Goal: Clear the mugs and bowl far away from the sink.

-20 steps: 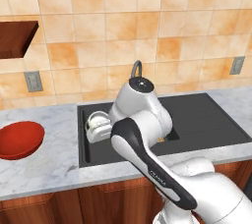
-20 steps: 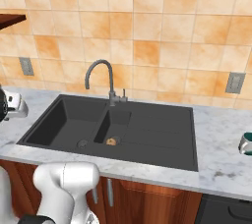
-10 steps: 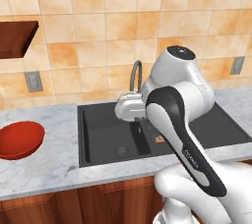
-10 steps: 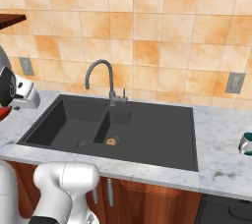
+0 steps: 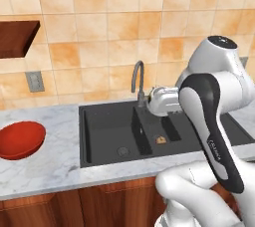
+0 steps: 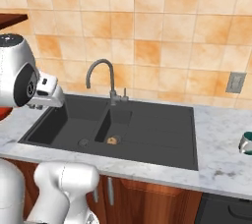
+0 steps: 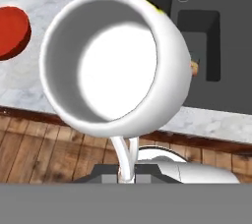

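My gripper (image 7: 126, 171) is shut on the thin handle of the squat white mug (image 7: 115, 66), whose mouth faces the hand camera. In the right base view this mug (image 5: 161, 100) hangs in the air by the left edge of the black sink (image 5: 107, 134), left of the grey faucet (image 5: 137, 78). The red bowl (image 5: 20, 139) rests on the marble counter left of the sink, also in the hand view as the bowl (image 7: 13, 31). The silvery mug with a dark green inside (image 6: 246, 143) stands on the counter far right of the sink (image 6: 152, 132).
A small brownish item (image 5: 160, 140) lies in the small basin. A wooden shelf (image 5: 17, 37) juts from the tiled wall at the upper left, with a wall outlet (image 5: 34, 80) below it. Another outlet (image 6: 237, 81) sits on the right wall. Counter (image 6: 221, 164) spreads right of the sink.
The arm has swung right and risen, carrying the white mug high by the sink's left part. The bowl and the other mug have stayed put.
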{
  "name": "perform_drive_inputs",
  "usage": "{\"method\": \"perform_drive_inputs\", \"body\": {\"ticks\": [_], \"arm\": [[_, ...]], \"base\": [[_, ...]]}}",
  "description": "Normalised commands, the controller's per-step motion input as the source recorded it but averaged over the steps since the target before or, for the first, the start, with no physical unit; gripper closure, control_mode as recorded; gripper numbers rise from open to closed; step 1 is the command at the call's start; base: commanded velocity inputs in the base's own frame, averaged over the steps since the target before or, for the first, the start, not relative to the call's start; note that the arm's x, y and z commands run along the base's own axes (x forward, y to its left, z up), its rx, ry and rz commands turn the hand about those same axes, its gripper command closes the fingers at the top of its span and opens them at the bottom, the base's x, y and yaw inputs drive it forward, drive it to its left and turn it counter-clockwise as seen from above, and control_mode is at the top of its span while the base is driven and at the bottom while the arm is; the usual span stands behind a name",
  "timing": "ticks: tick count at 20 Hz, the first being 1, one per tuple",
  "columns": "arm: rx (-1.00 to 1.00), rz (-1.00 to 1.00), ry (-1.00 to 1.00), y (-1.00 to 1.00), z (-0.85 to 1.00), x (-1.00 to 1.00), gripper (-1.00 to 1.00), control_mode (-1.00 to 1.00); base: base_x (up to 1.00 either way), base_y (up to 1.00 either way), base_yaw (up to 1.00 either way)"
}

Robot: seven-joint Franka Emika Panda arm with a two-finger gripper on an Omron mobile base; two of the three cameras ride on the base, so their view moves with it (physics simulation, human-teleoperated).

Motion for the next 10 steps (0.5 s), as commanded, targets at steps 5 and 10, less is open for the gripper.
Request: {"method": "perform_drive_inputs", "body": {"ticks": [5,10], "arm": [[0.0,0.0,0.0,0.0,0.0,0.0,1.0,1.0],[0.0,0.0,0.0,0.0,0.0,0.0,1.0,1.0]], "base": [[-0.08,0.42,0.75],[0.0,0.07,1.0]]}}
